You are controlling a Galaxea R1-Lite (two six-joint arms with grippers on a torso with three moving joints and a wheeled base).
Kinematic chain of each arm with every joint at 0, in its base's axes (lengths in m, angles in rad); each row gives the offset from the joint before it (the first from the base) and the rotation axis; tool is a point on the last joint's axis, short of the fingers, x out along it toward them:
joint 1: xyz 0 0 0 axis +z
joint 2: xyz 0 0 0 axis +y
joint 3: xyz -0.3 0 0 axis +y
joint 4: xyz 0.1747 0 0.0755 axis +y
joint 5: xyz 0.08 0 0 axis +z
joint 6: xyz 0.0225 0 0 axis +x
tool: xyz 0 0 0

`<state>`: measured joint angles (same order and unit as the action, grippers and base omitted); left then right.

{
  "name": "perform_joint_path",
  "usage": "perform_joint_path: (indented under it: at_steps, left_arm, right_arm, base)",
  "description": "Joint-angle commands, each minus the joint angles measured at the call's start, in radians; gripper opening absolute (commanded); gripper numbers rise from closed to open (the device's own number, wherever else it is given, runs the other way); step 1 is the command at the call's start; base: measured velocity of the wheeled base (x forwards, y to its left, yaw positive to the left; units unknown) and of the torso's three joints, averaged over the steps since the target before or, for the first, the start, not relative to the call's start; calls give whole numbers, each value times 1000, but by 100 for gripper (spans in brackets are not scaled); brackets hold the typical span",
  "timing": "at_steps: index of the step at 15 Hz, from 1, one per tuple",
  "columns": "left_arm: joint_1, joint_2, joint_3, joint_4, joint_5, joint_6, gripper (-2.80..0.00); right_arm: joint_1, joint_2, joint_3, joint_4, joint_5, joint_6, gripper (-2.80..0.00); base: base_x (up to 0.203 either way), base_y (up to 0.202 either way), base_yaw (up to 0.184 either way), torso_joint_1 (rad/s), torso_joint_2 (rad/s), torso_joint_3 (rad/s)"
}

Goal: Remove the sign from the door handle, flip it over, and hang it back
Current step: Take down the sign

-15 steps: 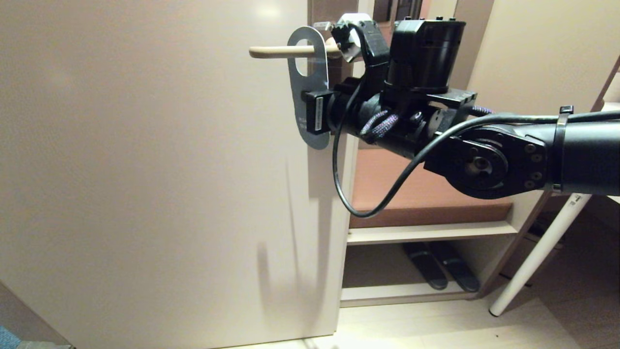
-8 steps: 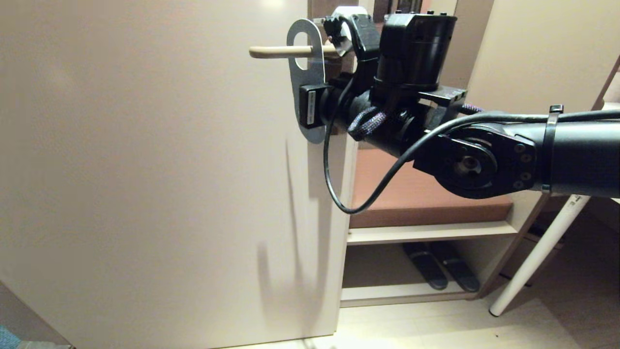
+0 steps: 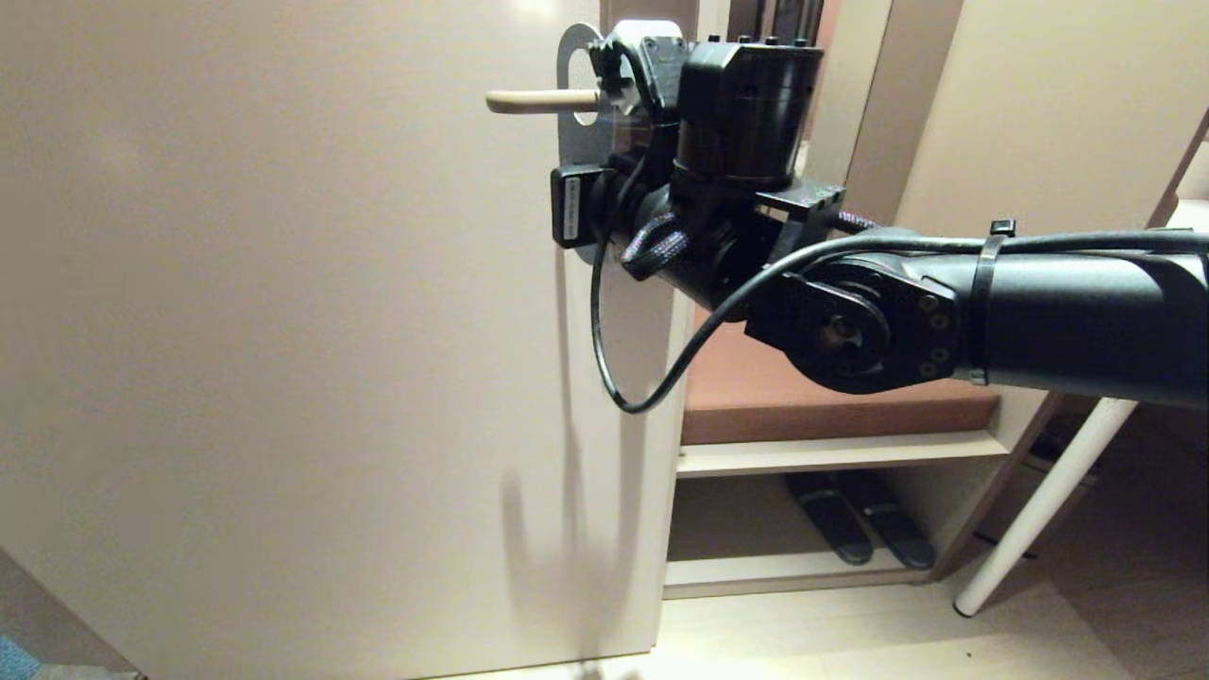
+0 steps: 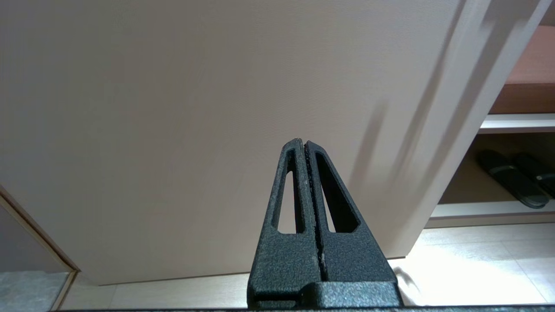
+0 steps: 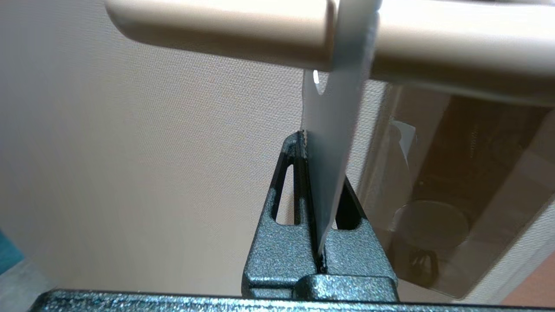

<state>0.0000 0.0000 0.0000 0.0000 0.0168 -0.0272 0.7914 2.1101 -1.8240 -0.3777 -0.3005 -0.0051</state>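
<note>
Beige door (image 3: 283, 312) fills most of what I see, with open shelving beside it and one pair of dark slippers (image 3: 855, 524) on the low shelf. One sign (image 5: 334, 143) is threaded by its hole on the one door handle (image 3: 538, 100), sitting partway along the lever, between its rounded free end and the backplate. My right jaws (image 5: 313, 190) are clamped on the sign's lower part, pinching the thin card edge-on; from the wrist I see only a pale grey face, so I cannot say which printed side faces out. My left jaws (image 4: 305, 190) are shut on nothing, parked low and pointing at the bare door.

I judge this to be the first step: taking the sign off. Since the card rings the lever, the next move calls for sliding it sideways toward the free end, keeping the hole centred round the bar so the rim does not catch, until it clears the tip. Only then can I turn it over.

Count: one sign, one handle, two slippers, two arms.
</note>
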Motion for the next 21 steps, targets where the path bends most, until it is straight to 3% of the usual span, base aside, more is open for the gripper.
perform_joint_path:
  at_steps: [1, 5, 21]
  left_arm:
    - [0, 0, 0, 0, 0, -1, -280]
    - [0, 0, 0, 0, 0, -2, -280]
    - [0, 0, 0, 0, 0, -2, -280]
  right_arm:
    - [10, 29, -27, -3, -12, 0, -280]
    - [33, 72, -86, -3, -49, 1, -280]
    - [63, 137, -147, -14, -32, 1, -280]
  base:
    - [0, 0, 0, 0, 0, 0]
    - [0, 0, 0, 0, 0, 0]
    - [0, 0, 0, 0, 0, 0]
